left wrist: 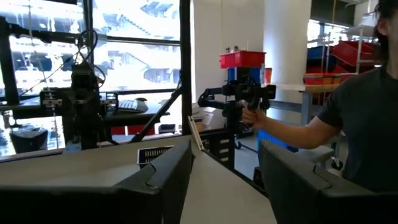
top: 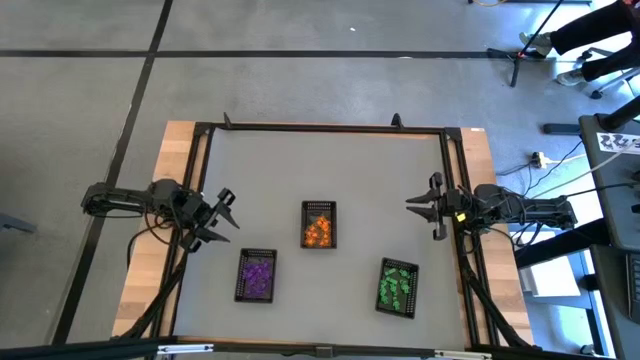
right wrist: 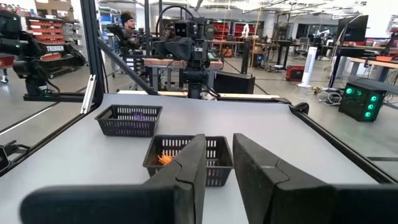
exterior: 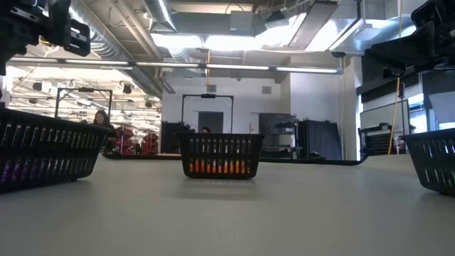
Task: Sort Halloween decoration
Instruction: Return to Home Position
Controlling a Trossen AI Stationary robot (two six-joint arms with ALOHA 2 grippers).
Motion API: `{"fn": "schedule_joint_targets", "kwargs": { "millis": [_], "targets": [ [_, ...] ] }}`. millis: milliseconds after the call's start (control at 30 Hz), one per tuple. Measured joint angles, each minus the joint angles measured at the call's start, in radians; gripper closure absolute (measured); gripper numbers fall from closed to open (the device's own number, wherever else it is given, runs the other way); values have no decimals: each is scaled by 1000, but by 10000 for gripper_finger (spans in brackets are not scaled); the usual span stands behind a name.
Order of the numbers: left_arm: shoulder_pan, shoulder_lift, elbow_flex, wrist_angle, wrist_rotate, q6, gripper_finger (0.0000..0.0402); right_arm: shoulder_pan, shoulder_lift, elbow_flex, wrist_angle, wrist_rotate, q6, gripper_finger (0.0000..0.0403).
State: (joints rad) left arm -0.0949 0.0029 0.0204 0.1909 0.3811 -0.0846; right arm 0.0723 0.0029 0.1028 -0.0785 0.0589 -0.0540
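Note:
Three black mesh trays stand on the grey table. The middle one [top: 319, 224] holds orange trinkets [exterior: 219, 168]. The near-left one [top: 256, 275] holds purple trinkets, and the near-right one [top: 397, 287] holds green ones. My left gripper [top: 227, 215] hovers open at the table's left side, above and to the left of the purple tray. My right gripper [top: 425, 210] hovers mostly closed at the table's right side, pointing toward the orange tray [right wrist: 186, 158]. The purple tray [right wrist: 129, 119] shows behind it in the right wrist view. Both grippers are empty.
A black frame [top: 320, 128] runs around the table top, with wooden strips along the left and right edges. Bare table lies between the trays and the far edge. A person [left wrist: 364, 118] stands beyond the table's right side, holding a device. Cables hang from both arms.

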Motion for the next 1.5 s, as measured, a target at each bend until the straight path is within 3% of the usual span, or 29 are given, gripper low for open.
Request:
{"fn": "schedule_joint_targets", "kwargs": {
  "millis": [767,1233,1500],
  "targets": [
    [0,0,-13,-19,-102,-38,223,0,0,0,-23,-26,-10,324],
    [0,0,-13,15,-19,-36,223,0,0,0,-72,-17,31,324],
    [0,0,-13,23,-26,-40,223,0,0,0,-108,-17,50,324]
  ]
}}
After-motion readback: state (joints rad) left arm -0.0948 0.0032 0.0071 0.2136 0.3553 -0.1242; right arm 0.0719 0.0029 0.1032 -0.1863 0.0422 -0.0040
